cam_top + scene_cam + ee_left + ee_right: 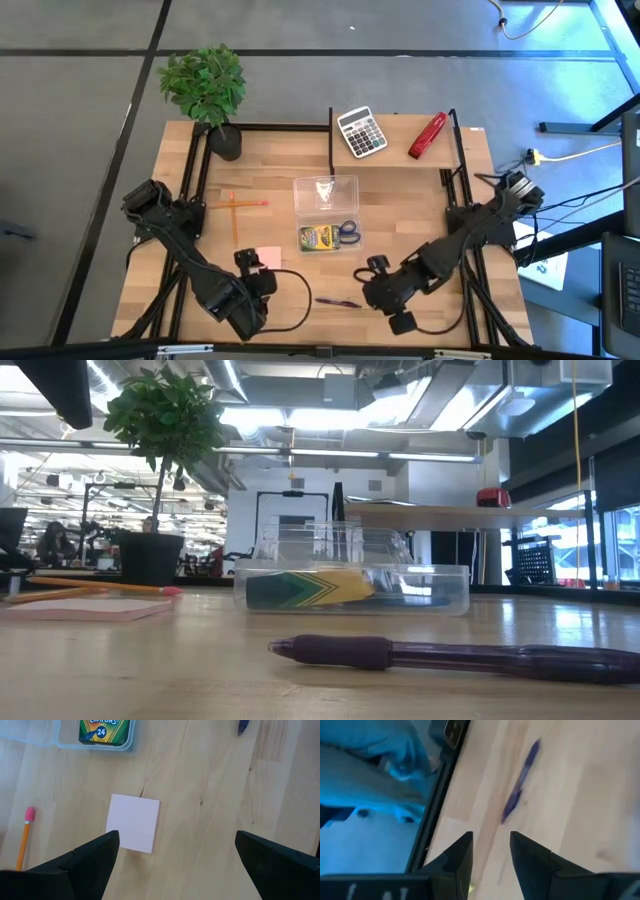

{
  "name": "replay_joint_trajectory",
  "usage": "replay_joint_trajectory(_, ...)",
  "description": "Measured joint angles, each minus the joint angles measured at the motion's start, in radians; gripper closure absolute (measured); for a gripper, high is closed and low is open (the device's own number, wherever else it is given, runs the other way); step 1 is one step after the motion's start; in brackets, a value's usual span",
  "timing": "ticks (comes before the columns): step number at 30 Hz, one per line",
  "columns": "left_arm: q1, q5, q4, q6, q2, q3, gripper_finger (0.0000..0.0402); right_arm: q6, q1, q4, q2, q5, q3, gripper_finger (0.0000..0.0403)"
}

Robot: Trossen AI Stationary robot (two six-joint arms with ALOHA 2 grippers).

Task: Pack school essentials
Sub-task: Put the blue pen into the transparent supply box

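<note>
A pink note pad (268, 257) lies flat on the wooden table, left of the middle. My left gripper (257, 272) hovers open just near of it; in the left wrist view its fingers stand wide apart near of the pad (134, 822). A dark purple pen (338, 301) lies near the table's front edge. My right gripper (370, 283) hangs to its right, fingers a little apart with nothing between them (490, 845), the pen (520, 795) ahead of them. A clear box (326, 212) holds the crayon box (317, 237) and blue scissors (347, 232). Two orange pencils (240, 203) lie crossed.
A grey calculator (361, 131) and a red stapler (427, 135) lie on a raised shelf at the back. A potted plant (205, 85) stands at the back left corner. Black frame rails (192, 170) run along the table's sides.
</note>
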Motion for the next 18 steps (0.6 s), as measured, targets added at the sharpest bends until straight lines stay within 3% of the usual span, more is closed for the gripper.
replay_joint_trajectory(8,0.0,-0.031,0.003,-0.017,0.0,0.0,0.001,0.018,-0.002,0.005,0.079,-0.018,0.0,0.0268)
replay_joint_trajectory(13,0.0,-0.032,0.003,-0.017,0.0,0.0,0.001,0.018,-0.007,0.017,0.081,-0.01,0.0,0.024)
replay_joint_trajectory(18,0.001,-0.032,0.003,-0.017,0.0,0.0,0.001,0.106,-0.01,0.048,0.111,0.091,0.0,0.0204)
